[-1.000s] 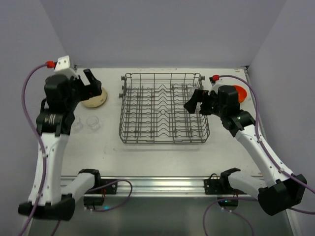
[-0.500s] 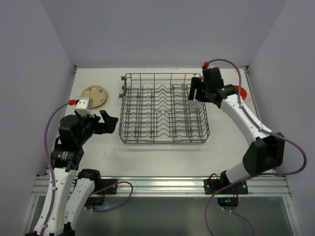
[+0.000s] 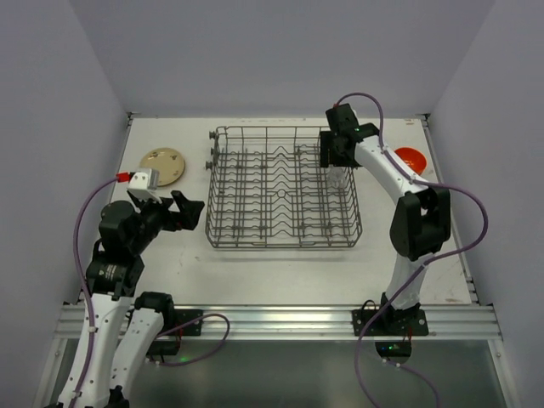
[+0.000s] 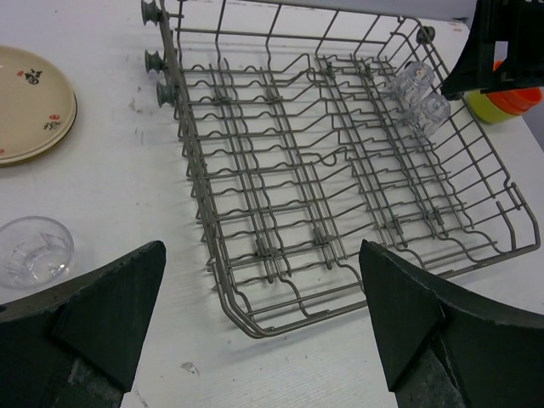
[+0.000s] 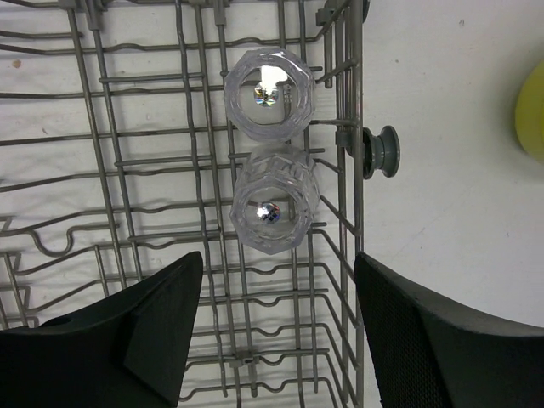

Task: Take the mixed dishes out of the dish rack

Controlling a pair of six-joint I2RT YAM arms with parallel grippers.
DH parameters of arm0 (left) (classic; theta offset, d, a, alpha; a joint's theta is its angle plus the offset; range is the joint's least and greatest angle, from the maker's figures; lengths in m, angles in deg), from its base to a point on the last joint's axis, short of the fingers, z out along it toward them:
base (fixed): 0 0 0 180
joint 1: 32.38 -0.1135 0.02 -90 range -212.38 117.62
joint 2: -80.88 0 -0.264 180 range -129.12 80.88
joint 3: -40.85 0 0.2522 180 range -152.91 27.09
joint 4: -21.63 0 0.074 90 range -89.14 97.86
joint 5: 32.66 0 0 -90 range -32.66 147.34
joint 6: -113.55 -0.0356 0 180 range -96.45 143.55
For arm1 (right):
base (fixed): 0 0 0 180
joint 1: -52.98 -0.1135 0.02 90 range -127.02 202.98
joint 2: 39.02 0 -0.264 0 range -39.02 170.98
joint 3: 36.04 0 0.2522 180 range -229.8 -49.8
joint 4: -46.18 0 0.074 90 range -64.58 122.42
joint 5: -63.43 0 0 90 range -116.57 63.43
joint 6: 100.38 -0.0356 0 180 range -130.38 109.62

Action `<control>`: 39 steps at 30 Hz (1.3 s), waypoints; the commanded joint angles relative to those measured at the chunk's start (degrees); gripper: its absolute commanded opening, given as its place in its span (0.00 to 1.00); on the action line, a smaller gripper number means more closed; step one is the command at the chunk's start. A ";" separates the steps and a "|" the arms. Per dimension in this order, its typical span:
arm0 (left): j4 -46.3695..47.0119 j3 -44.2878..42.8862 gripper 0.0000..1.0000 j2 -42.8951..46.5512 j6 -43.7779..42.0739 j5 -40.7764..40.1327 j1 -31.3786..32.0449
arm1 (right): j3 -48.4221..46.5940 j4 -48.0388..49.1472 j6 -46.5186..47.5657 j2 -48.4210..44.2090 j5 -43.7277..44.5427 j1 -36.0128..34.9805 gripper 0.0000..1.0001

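Reaching farther back now, my right pincer (image 5: 276, 285) hangs spread and empty over two faceted clear glasses (image 5: 274, 212) in the wire rack (image 5: 127, 161); my left pincer (image 4: 262, 255) gapes, empty.

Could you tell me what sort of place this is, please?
Probably a robot test bench: a white table between plain walls, a dish rack, two arms on a rail.

White arm links (image 3: 93, 327), black joints (image 3: 117, 228); purple cables (image 3: 79, 242), red connectors (image 3: 124, 178); black wedge-shaped jaws.
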 commanded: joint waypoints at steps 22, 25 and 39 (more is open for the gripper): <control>2.02 0.42 1.00 -1.42 0.18 1.19 0.88 | -5.61 -2.00 1.37 9.34 3.95 -0.36 0.70; 2.02 0.42 1.00 -1.42 0.26 1.10 0.88 | -5.96 -1.74 1.28 10.14 3.16 -0.36 0.69; 2.02 0.51 1.00 -1.25 0.26 0.93 0.97 | -5.79 -1.56 0.67 11.37 3.77 -0.53 0.63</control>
